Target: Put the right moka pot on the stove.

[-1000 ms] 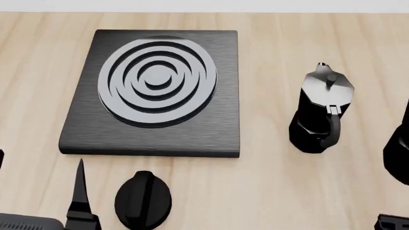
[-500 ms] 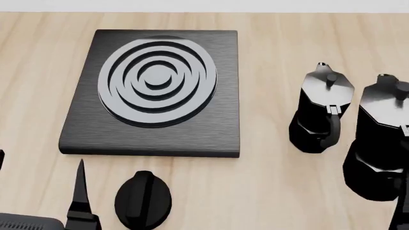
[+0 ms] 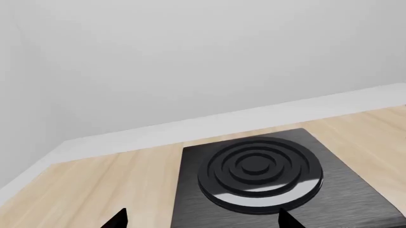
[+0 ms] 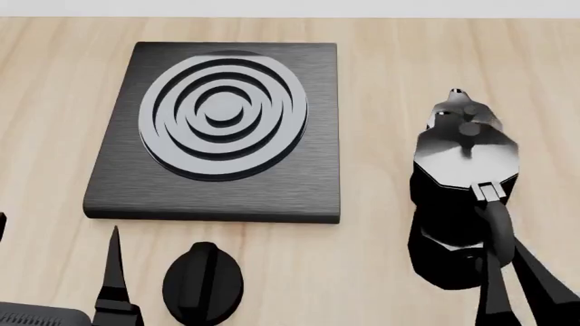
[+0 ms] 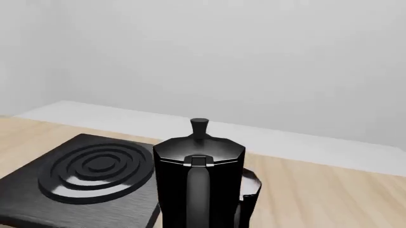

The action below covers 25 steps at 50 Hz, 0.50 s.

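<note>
The right moka pot [image 4: 464,157], black and faceted with a knobbed lid, hangs in my right gripper [image 4: 510,275], which is shut on its curved handle. In the head view it covers most of the other, identical pot [image 4: 456,103] behind it. In the right wrist view the held pot [image 5: 199,176] fills the middle, with the other pot [image 5: 251,191] just behind it. The stove [image 4: 122,183], a black slab with a ringed burner, lies to the left of both pots and shows in the right wrist view [image 5: 38,209] and left wrist view [image 3: 355,190]. My left gripper [image 3: 201,222] is open and empty near the stove's front edge.
A small black round knob [image 4: 202,282] lies on the wooden table [image 4: 381,61] in front of the stove, beside my left gripper's finger [image 4: 113,278]. A white wall runs along the table's far edge.
The right moka pot has moved left with my right gripper, from the head view's right edge to in front of the other pot. The left arm, stove and knob have not moved.
</note>
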### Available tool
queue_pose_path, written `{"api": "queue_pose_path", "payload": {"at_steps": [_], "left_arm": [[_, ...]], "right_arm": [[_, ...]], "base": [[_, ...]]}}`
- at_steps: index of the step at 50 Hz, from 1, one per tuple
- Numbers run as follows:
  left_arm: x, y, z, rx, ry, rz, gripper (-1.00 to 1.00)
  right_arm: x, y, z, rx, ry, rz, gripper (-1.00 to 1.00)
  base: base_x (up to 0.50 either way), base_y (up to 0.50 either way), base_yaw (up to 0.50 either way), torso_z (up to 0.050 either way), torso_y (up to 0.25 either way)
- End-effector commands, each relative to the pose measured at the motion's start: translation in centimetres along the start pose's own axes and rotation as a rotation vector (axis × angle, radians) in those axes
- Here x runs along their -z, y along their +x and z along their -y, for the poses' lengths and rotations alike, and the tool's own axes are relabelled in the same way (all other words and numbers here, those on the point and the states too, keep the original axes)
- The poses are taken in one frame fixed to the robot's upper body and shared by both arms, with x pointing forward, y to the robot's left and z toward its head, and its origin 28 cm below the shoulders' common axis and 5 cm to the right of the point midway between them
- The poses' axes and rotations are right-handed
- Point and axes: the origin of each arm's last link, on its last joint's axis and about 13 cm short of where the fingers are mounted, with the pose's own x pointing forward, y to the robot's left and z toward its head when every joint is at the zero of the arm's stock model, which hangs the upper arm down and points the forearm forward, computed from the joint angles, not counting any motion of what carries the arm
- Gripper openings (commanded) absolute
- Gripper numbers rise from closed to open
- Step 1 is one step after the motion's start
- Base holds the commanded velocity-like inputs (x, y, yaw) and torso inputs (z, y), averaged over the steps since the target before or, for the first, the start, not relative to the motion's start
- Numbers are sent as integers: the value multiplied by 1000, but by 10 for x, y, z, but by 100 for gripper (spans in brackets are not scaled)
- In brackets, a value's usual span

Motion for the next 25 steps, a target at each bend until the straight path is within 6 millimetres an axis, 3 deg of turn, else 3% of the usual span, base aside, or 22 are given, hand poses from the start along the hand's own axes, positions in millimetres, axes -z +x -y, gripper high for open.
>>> {"api": "queue_pose_path", "payload": {"at_steps": [1, 25], "left_arm": [[0, 0, 0, 5, 1, -1, 100], [0, -1, -1, 7, -7, 8, 100]], "right_arm": [[-7, 8, -11, -69, -10, 49, -100], [-12, 52, -32, -196, -21, 63, -100]], "base": [[0, 0, 0, 0, 10], [0, 0, 0, 0, 0]]}}
